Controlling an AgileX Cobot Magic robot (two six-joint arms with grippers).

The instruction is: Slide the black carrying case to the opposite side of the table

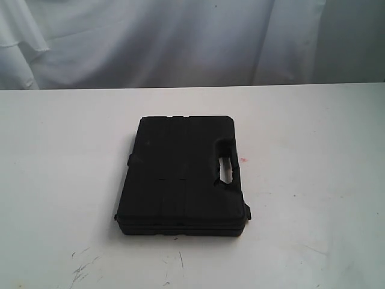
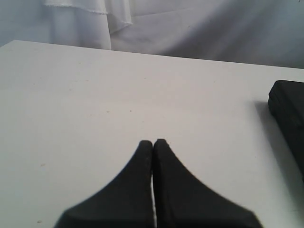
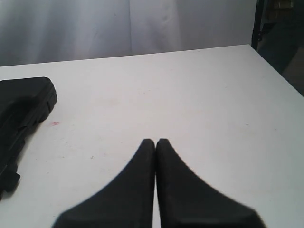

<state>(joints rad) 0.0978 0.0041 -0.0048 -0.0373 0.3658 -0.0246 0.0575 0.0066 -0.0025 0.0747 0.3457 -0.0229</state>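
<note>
Case (image 1: 182, 174) sat untouched mid-table (image 1: 54, 180); we held both grippers, left (image 2: 154, 142) and right (image 3: 155, 141), closed and empty; approach came next.

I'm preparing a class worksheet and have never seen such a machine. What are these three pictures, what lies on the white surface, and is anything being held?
It is a robot with two arms, each ending in a claw. One camera stands off the arms and shows the whole white table with a flat black case lying closed, its handle cut-out to one side. The other two cameras sit on the wrists. The left one looks past the left claw, the right one past the right claw. Both claws are shut, hold nothing, and are apart from the case, which shows at each picture's edge.
</note>
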